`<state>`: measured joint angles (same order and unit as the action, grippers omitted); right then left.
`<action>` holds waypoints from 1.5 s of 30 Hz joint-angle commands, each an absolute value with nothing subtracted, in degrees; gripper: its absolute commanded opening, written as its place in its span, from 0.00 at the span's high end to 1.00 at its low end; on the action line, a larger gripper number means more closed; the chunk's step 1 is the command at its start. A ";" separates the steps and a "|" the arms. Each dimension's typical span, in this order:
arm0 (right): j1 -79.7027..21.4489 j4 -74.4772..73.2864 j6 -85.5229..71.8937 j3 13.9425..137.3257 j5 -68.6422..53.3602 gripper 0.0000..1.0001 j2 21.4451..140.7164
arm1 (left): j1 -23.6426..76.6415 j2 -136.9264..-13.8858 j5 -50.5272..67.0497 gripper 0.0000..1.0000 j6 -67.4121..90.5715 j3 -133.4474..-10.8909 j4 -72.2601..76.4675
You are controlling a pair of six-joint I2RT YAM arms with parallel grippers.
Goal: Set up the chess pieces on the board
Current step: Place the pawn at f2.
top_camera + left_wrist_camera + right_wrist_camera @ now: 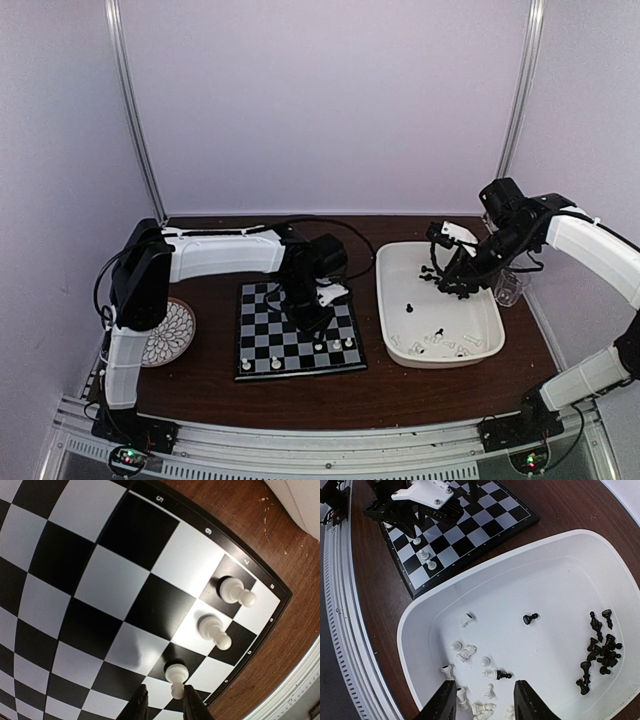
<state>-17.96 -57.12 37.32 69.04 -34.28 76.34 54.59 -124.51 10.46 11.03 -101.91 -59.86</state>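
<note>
The board point(262, 318) lies in front of the left arm, with several white chess pieces point(336, 346) along its near edge. In the left wrist view three white pawns stand in a row on the board point(115, 585) by its border. My left gripper point(165, 705) is low over the nearest pawn point(175, 674). The pawn's head is between the fingertips, the left one apart from it, and its base rests on a black square. My right gripper point(485, 707) is open and empty above the white tray point(405, 630). Loose white pieces point(465, 652) lie just below it.
A heap of black pieces point(600, 650) lies at the tray's far end and a lone black pawn point(530, 618) lies mid-tray. A round patterned plate point(172, 335) sits left of the board. A clear cup point(508, 286) stands right of the tray point(400, 262).
</note>
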 commanded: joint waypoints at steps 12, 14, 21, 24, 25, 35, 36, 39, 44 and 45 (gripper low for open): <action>-17.59 -56.34 37.71 68.29 -33.75 0.57 74.62 | 55.23 -125.87 12.34 0.75 11.40 -102.92 -58.81; -17.58 -56.34 37.71 68.21 -33.75 0.57 74.62 | 55.26 -126.22 11.90 0.74 11.38 -102.92 -58.80; -17.63 -56.31 37.71 67.96 -33.84 0.57 74.53 | 55.26 -126.41 9.60 0.75 11.61 -102.88 -58.89; -17.58 -56.26 37.71 67.85 -33.83 0.57 74.53 | 55.28 -126.45 9.48 0.75 11.69 -102.94 -58.83; -17.63 -56.24 37.71 67.85 -33.84 0.57 74.58 | 55.24 -126.46 10.05 0.74 11.62 -103.00 -58.80; -17.61 -56.38 37.62 68.20 -33.95 0.58 74.71 | 55.38 -125.24 16.01 0.65 11.87 -101.99 -55.99; -17.60 -56.43 37.62 68.20 -33.96 0.58 74.66 | 55.37 -125.24 16.12 0.64 12.09 -101.87 -55.86; -17.59 -56.70 37.62 68.19 -33.93 0.58 74.56 | 55.46 -125.19 15.75 0.64 12.25 -101.52 -55.72; -17.66 -56.84 37.28 68.27 -33.84 0.58 73.98 | 55.38 -122.55 13.58 0.64 12.06 -101.84 -55.72; -17.52 -56.84 36.82 68.35 -33.72 0.58 73.81 | 55.31 -121.55 12.37 0.63 11.86 -102.18 -56.10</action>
<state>-17.96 -57.06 37.30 68.62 -34.24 75.61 55.16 -125.54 14.41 11.84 -101.91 -56.97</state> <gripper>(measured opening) 0.425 0.362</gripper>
